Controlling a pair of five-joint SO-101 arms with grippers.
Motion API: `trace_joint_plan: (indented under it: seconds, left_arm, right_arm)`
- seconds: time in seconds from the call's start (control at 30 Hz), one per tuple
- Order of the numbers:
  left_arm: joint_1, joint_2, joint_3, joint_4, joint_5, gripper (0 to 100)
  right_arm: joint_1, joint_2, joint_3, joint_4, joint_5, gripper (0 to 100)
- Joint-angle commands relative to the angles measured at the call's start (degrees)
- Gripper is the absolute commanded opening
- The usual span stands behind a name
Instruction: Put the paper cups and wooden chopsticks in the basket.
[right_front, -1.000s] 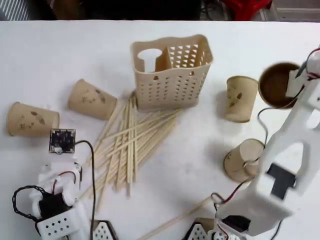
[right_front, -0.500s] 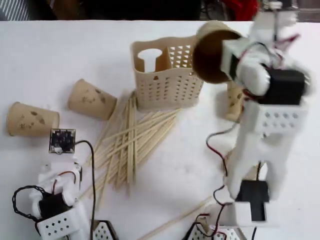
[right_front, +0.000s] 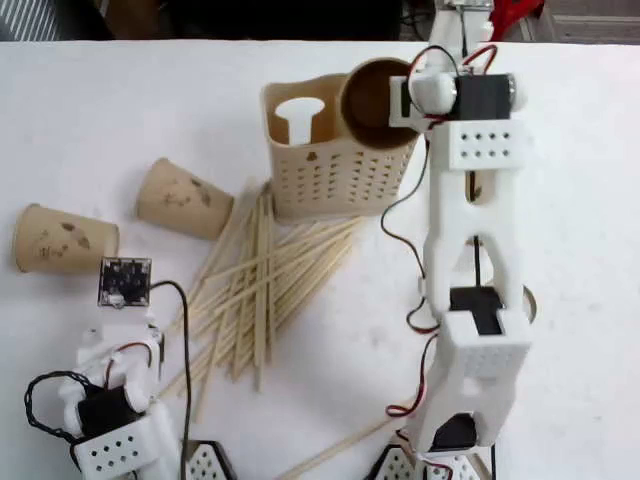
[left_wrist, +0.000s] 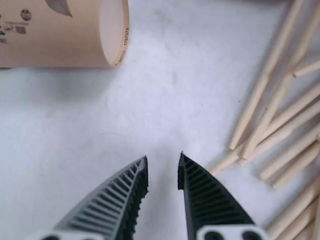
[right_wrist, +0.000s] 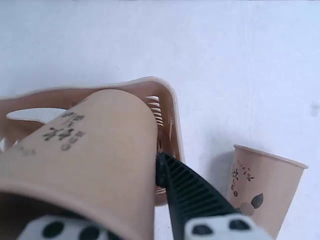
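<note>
A white tabletop (right_front: 120, 110) is carrying everything. A white right arm (right_front: 470, 240) is spanning it from the near edge to a beige perforated plastic basket (right_front: 335, 175), which is standing upright toward the far side. The right tool (right_front: 400, 100) is clamping the wall of a brown paper cup (right_front: 372, 100) and holding it tilted, open mouth facing the high camera, at the basket's top rim over the end nearest that arm. In the right wrist view this cup (right_wrist: 95, 145) is overlapping the basket (right_wrist: 172, 125) and one black ribbed finger (right_wrist: 185, 195) is pressing on its outside; whether cup and basket are touching I cannot tell. A second paper cup (right_wrist: 262, 185) is lying on its side on the tabletop just beside the basket. Two more are lying on their sides: a nearer sideways cup (right_front: 185, 198) close to the basket and a farther sideways cup (right_front: 65, 240) well apart from it. A fan of pale wooden chopsticks (right_front: 265, 280) is lying in front of the basket, its far ends reaching the basket's base, and a single stray chopstick (right_front: 340, 448) is lying apart by the arm bases. The left tool (left_wrist: 162, 165) is hovering over bare tabletop with its jaws slightly parted, gripping nothing, between a sideways cup (left_wrist: 65, 32) and the chopstick ends (left_wrist: 280, 115).
</note>
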Motion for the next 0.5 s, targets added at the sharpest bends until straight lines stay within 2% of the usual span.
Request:
trace_joint_plan:
  seconds: [0.0, 0.3, 0.47]
  left_arm:
    - [-0.22, 0.22, 0.00, 0.44, -0.70, 12]
    - [-0.22, 0.22, 0.00, 0.44, -0.70, 12]
    - [-0.22, 0.22, 0.00, 0.44, -0.70, 12]
  right_arm:
    - [0.31, 1.71, -3.78, -0.22, -0.53, 2.2]
    - [0.04, 1.80, -11.16, 3.74, -0.18, 27.8]
    - [2.07, 1.80, -19.25, 7.43, -0.18, 29.3]
